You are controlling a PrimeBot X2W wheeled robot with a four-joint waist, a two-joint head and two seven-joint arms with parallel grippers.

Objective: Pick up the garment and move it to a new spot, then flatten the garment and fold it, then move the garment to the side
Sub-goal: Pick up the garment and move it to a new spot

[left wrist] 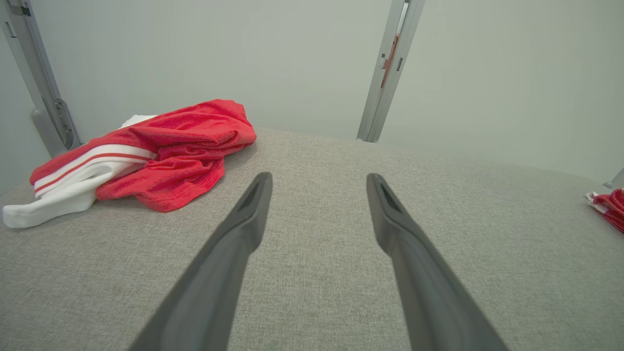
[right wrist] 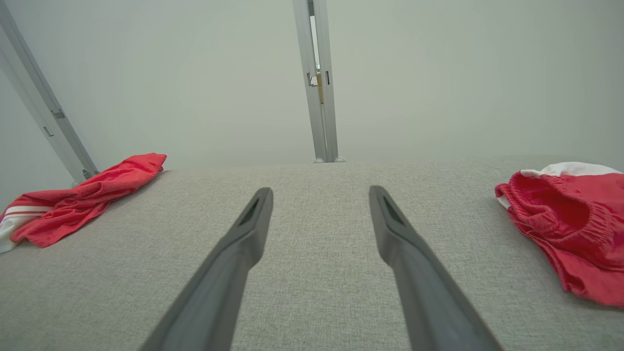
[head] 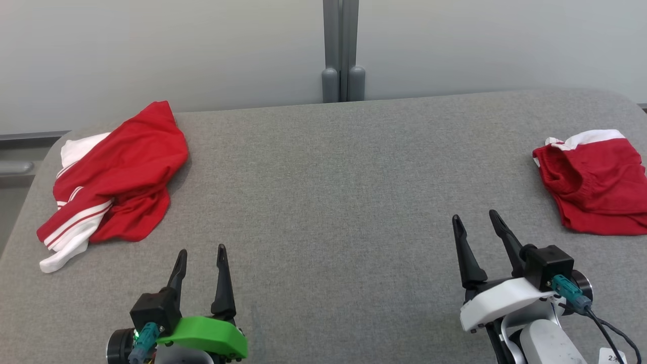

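Observation:
A crumpled red garment with white stripes lies at the table's far left; it also shows in the left wrist view and the right wrist view. A second red garment with a white band lies bunched at the right edge. My left gripper is open near the front, to the right of and nearer than the striped garment, nothing between its fingers. My right gripper is open and empty, left of the right-hand garment.
The grey fabric-covered table has rounded far corners and a wide bare middle. A pale wall stands right behind it, with a grey vertical post at the centre of the far edge.

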